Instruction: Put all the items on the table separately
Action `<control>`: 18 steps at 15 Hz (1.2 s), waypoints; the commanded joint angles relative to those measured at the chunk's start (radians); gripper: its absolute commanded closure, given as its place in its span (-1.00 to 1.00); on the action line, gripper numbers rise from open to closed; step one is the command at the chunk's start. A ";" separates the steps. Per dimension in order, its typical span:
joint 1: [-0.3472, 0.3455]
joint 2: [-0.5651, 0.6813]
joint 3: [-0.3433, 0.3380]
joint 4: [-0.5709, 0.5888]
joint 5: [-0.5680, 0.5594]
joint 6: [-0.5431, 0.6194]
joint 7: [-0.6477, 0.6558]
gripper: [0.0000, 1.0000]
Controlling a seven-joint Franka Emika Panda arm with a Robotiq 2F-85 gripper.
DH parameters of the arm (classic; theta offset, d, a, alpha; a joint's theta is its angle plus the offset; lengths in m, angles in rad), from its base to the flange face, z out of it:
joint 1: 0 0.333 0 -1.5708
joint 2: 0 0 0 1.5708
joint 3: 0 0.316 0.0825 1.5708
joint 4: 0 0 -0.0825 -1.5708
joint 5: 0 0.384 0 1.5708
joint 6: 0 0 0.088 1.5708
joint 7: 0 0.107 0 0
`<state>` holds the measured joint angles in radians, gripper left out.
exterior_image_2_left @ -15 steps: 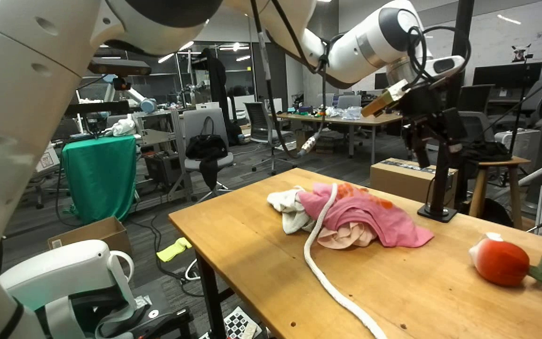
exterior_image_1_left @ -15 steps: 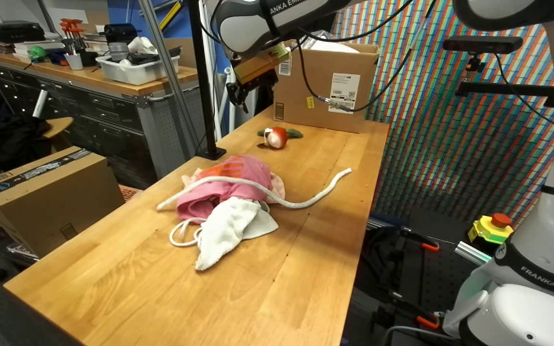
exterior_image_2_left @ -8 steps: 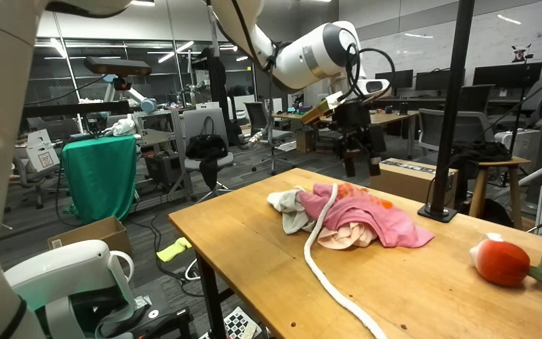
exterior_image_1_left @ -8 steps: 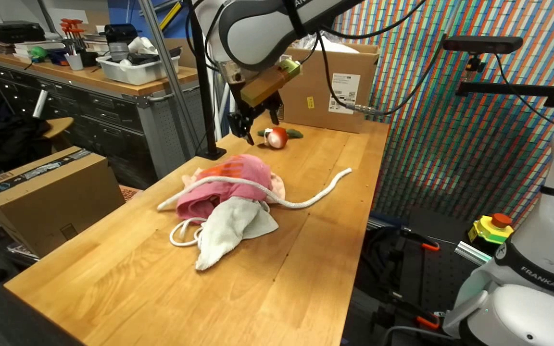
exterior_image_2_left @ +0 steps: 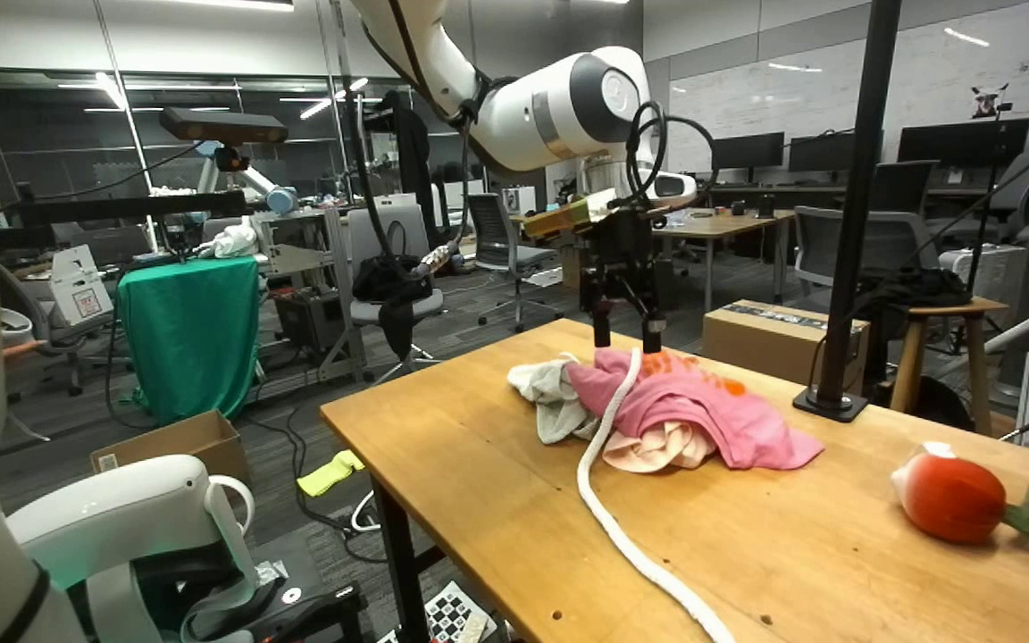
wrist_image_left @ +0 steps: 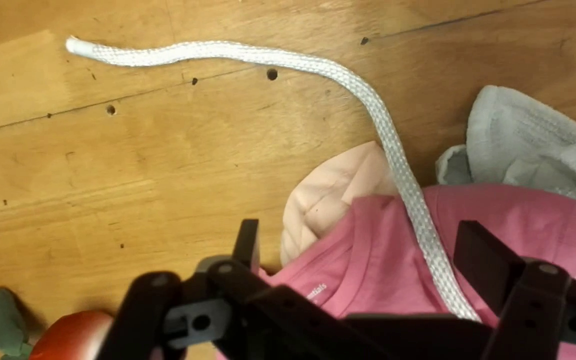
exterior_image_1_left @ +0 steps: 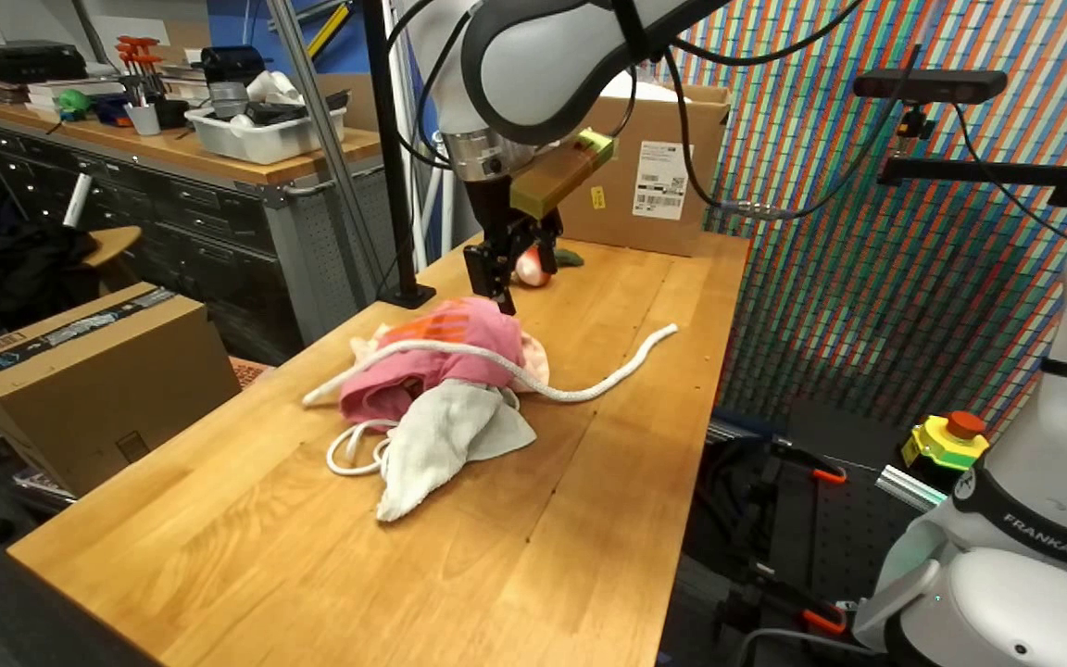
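As we're lowering the end effector in an exterior view, rope is lying across pink cloth. In an exterior view, white cloth is touching the pink on the bench. Wrist view: end effector is gaping apart, empty; we're likely starting separation.

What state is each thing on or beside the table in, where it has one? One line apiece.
Jaws: open, holding nothing
Rope: slack, uncoiled
Pink cloth: bunched up
White cloth: crumpled
Peach cloth: bunched, partly covered
Cord: looped
Radish: lying on its side
Floor box: taped shut
Table box: top looks open
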<state>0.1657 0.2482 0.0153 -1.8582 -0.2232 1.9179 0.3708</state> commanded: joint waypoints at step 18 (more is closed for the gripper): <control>0.023 -0.006 0.091 -0.091 0.050 0.202 -0.155 -1.00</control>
<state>0.1776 0.2348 0.1027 -1.9711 -0.1422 2.0846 0.2093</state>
